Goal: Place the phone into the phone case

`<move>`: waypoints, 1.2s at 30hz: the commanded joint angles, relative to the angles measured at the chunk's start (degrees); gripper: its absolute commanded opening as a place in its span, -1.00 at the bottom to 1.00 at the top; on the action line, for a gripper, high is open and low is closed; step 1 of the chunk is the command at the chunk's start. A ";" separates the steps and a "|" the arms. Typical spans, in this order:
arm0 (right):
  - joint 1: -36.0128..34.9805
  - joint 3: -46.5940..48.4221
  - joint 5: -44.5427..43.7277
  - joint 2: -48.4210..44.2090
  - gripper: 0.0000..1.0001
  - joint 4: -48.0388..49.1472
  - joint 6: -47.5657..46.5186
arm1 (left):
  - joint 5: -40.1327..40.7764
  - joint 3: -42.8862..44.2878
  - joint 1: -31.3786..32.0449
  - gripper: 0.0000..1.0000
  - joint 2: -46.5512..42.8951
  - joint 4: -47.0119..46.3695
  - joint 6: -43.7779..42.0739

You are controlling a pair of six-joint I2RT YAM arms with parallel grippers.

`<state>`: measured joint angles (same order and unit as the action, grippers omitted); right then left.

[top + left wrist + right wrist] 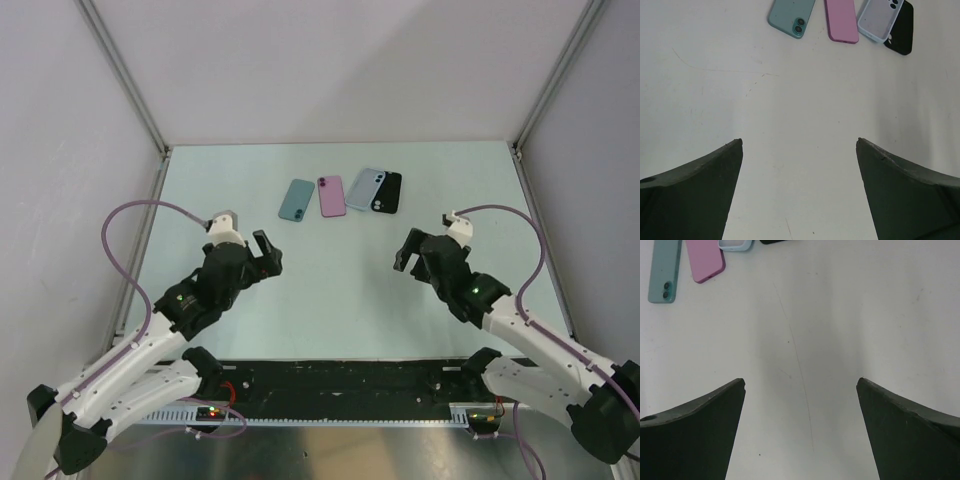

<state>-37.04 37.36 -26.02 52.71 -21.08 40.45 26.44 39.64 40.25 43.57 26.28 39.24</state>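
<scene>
Hovering short of the teal phone (pixel 296 200), left tool (pixel 268 254) and right tool (pixel 405 251) both gape wide — empty.

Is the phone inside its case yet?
Not yet. Nothing looks done: the teal phone lies bare on the table, apart from the light blue case. Nothing is in hand: the left gripper and right gripper are open and empty. Picking the phone up and fitting it are left.
</scene>
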 commanded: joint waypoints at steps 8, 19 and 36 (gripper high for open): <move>8.79 12.03 6.40 16.17 1.00 1.72 -3.07 | -0.64 0.04 -0.40 0.97 0.04 -0.90 2.54; 16.53 33.36 11.67 41.99 0.81 2.68 -6.09 | -6.45 1.04 -3.25 0.97 0.75 -0.61 -0.21; 17.45 63.78 12.28 71.46 0.19 -4.23 -8.88 | -11.23 2.06 -4.74 0.97 2.10 -0.06 -1.45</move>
<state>-19.53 96.07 -13.65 121.30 -23.16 32.51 15.97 39.33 36.07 45.54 26.35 39.40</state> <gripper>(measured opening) 0.613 0.985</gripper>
